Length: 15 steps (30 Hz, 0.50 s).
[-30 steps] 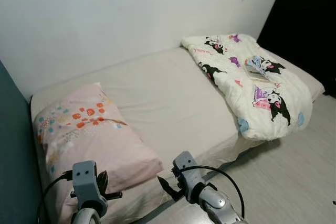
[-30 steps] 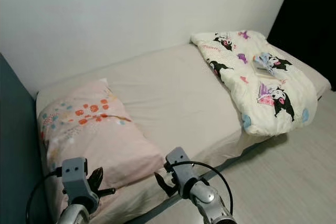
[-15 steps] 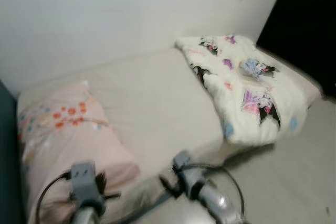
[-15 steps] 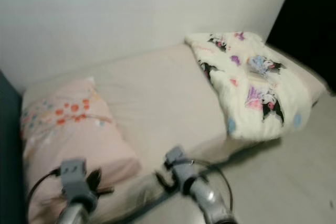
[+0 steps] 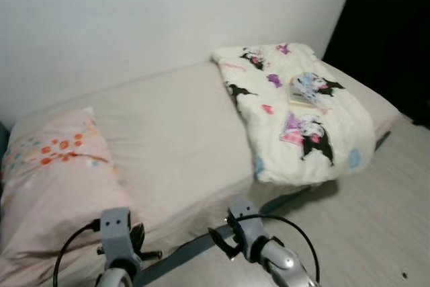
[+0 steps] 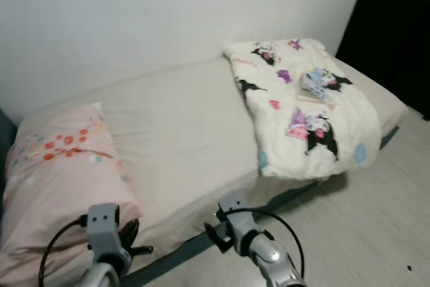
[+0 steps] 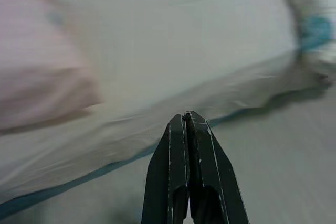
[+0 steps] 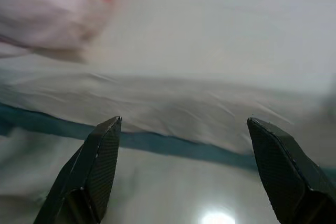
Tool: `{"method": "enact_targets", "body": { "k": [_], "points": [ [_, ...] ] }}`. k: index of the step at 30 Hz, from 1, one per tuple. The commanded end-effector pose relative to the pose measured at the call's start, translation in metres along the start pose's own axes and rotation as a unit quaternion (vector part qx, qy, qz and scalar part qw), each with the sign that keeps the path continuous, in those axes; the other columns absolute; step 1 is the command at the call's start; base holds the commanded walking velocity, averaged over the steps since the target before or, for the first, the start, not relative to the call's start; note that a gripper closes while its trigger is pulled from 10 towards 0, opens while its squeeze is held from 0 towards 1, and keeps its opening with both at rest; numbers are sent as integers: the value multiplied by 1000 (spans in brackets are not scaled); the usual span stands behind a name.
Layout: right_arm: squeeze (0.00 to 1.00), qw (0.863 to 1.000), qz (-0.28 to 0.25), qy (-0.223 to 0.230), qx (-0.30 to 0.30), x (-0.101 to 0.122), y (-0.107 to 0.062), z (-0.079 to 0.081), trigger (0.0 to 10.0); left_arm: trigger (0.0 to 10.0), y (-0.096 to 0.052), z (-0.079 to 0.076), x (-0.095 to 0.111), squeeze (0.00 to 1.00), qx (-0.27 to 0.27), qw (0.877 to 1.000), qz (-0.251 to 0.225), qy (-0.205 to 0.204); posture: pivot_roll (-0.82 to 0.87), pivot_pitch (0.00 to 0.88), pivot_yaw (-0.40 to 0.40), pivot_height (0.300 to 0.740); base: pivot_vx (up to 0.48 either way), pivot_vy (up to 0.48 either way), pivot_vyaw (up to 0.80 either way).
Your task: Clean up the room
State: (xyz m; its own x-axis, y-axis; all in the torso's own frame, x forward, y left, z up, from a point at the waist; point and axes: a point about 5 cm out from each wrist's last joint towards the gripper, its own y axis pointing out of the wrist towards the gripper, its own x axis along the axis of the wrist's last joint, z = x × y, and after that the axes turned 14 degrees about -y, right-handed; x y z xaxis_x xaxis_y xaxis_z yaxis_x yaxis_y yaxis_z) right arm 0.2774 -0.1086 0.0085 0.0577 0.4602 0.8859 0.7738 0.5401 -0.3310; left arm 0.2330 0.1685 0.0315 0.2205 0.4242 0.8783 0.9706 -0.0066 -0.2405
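bed (image 5: 175,132) with a pale sheet runs along the white wall (image 5: 134,18), straight ahead of my head camera and just past both grippers. pink pillow (image 5: 47,179) with orange and blue dots lies at the bed's left end, right above my left gripper (image 5: 149,255) and near it. folded cream blanket (image 5: 295,119) printed with black cartoon figures lies at the right end, draped over the mattress edge, well apart from both grippers and off to the right of them. a small flat booklet-like item (image 5: 304,92) rests on top of the blanket; too small for me to say what it is. left gripper hangs low in front of the mattress edge, its two black fingers (image 7: 186,145) pressed together, holding nothing. right gripper (image 5: 216,238) sits low beside it, between pillow and blanket and near the teal strip (image 8: 173,142) under the sheet's hem; its fingers (image 8: 102,150) are spread wide, nothing between them. light wood-look floor (image 5: 376,220) to the right, tall black cabinet (image 5: 383,31) against the far right, beyond the blanket end of the bed.
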Motion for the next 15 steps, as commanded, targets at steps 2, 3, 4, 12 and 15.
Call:
{"method": "enact_targets", "body": {
  "k": [2,3,4,12,15],
  "points": [
    [0,1000,-1,11,5,0,2,7,10000,10000,-4,9,-1,0,14,1000,2,8,49,122,-53,740,0,467,0],
    [0,1000,-1,11,5,0,2,7,10000,10000,-4,9,-1,0,14,1000,2,8,49,122,-53,740,0,469,0],
    [0,1000,0,11,5,0,1,7,10000,10000,-4,9,1,0,15,1000,-4,4,49,122,-53,740,0,469,0],
    [0,1000,0,13,5,-1,0,8,10000,10000,-5,7,5,0,12,1000,-24,12,52,121,-55,740,0,0,0],
    [0,1000,-1,14,3,0,1,8,10000,10000,-5,6,4,0,11,1000,-25,3,50,117,-57,740,0,0,0]
  ]
}}
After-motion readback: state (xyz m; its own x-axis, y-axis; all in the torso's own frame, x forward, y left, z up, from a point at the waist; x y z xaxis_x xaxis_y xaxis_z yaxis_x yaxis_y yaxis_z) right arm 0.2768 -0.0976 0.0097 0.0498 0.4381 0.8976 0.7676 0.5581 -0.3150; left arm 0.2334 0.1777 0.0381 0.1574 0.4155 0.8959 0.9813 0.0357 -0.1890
